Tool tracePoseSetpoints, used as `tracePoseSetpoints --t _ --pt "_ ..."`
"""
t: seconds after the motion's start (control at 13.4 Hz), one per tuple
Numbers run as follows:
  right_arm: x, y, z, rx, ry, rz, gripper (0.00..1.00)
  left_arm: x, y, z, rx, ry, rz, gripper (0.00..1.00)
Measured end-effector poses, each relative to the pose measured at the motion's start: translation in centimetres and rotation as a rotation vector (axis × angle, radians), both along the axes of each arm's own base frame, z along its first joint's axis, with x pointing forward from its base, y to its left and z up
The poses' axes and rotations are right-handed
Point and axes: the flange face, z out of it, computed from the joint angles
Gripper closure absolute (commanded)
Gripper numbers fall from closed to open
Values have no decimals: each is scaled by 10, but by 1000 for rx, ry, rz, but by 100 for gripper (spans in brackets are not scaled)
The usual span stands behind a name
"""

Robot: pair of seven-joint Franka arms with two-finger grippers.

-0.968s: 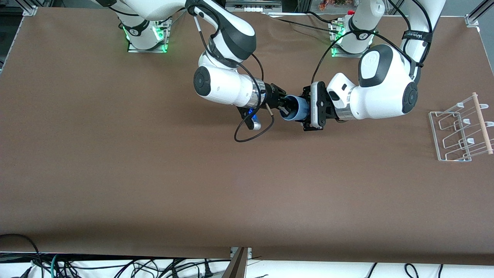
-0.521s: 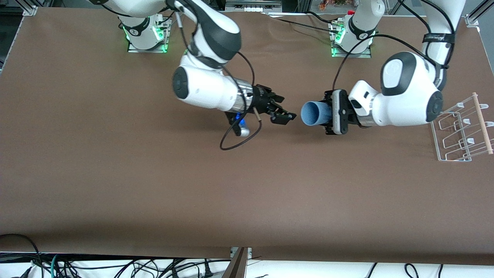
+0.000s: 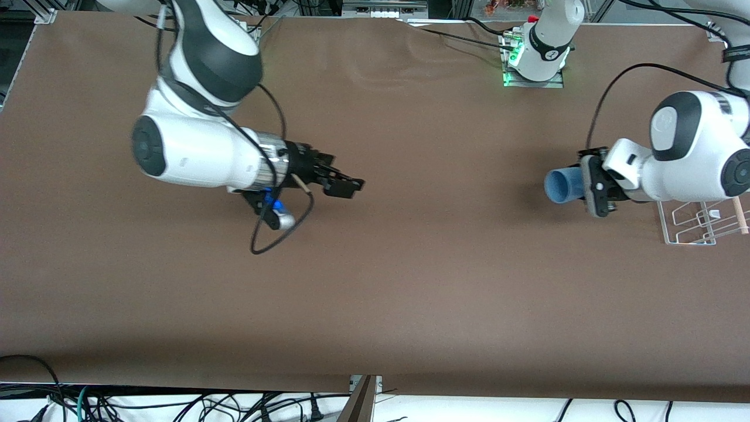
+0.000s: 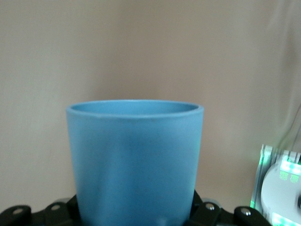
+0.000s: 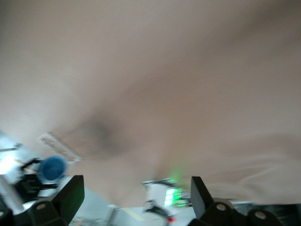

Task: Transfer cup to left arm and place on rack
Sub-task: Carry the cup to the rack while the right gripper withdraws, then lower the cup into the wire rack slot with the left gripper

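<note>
My left gripper [image 3: 577, 183] is shut on the light-blue cup [image 3: 561, 185] and holds it on its side above the table, mouth toward the right arm's end, close beside the rack. The cup fills the left wrist view [image 4: 135, 160], gripped near its base. The white wire rack [image 3: 697, 225] with its wooden rod [image 3: 739, 214] stands at the left arm's end of the table, partly hidden by the left arm. My right gripper [image 3: 350, 187] is open and empty above the table toward the right arm's end. In the right wrist view its fingers [image 5: 70, 195] stand wide apart, and the cup shows small [image 5: 51, 168].
The brown table [image 3: 410, 281] stretches between the two arms. The left arm's base [image 3: 536, 58] with green lights stands at the top edge. Loose cables lie below the table's front edge.
The left gripper has carried the cup away toward the rack. The right gripper has let go of the cup, opened, and drawn back toward the right arm's end.
</note>
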Motion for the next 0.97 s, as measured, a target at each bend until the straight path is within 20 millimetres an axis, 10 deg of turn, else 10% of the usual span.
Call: tracePoseSetpoints --t 0.37,0.67,0.97 --pt "-51 -123 31 -158 -207 358 0 -3 54 18 402 -4 -111 100" --pt "-96 -163 34 -370 -312 623 0 -7 108 27 644 20 -165 100" --pt "-84 -202 31 -458 -394 747 0 -9 144 27 893 69 -304 100"
